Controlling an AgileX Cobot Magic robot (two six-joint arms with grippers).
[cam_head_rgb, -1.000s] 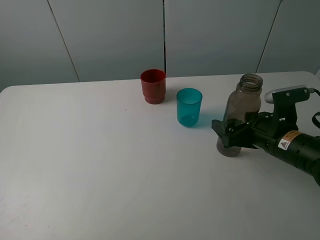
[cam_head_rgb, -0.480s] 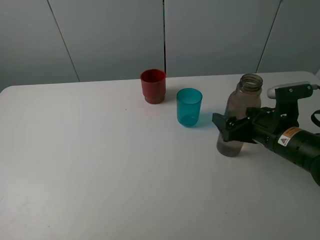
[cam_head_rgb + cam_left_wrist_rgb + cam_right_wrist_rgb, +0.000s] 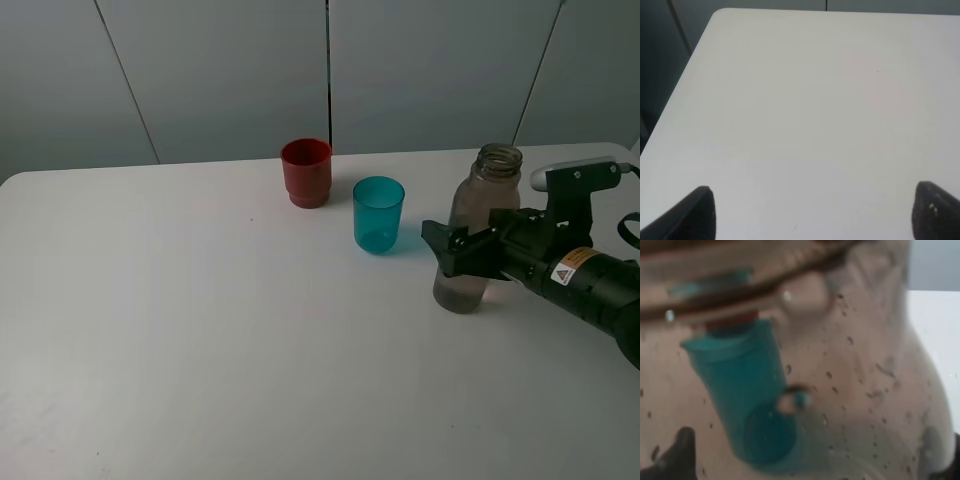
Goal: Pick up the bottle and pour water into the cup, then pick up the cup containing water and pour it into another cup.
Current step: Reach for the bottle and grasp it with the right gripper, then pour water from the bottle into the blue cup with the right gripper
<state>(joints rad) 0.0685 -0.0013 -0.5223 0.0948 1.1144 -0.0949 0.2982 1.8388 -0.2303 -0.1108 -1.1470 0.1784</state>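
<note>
White tabletop (image 3: 200,330): right claw (image 3: 462,255) straddles the bottle (image 3: 487,195), jaws spread wide, not yet clamped.
Bottle stands near the teal cup (image 3: 379,214), on the side away from the red cup (image 3: 306,172). Risk: an off-centre closure could tip the capless bottle and spill water toward the teal cup. Against a second ago, the claw sits slightly higher on the bottle; bottle unmoved. Left claw (image 3: 815,212) released, empty.

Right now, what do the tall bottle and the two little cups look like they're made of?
Bottle: probably clear plastic tinted smoky brown, glossy; the teal cup shows through it in the right wrist view. Teal cup: translucent plastic, smooth; light passes through its wall. Red cup: opaque plastic, likely, with a soft sheen; nothing shows through.
</note>
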